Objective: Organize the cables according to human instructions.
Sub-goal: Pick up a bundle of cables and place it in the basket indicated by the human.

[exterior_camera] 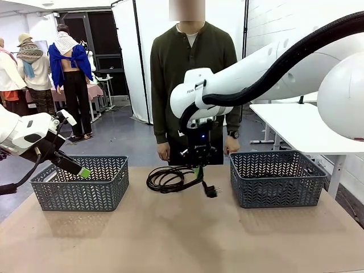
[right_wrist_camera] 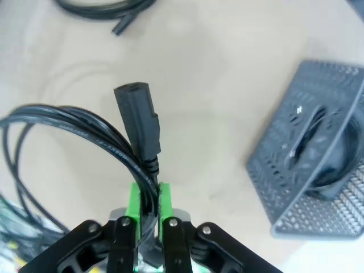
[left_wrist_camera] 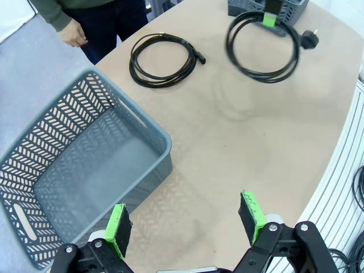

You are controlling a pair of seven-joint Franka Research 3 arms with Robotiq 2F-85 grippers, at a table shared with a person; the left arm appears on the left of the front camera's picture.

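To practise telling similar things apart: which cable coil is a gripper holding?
The coil with the boxy plug, pinched in the right gripper; another coil lies free on the table, a third sits in a basket.

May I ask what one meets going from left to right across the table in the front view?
left grey basket → coiled black cable → cable plug → right grey basket

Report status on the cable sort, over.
Left gripper open, at left basket rim. Right gripper shut on cable, held above table. Second cable flat on table, apart; nothing seems in the way.
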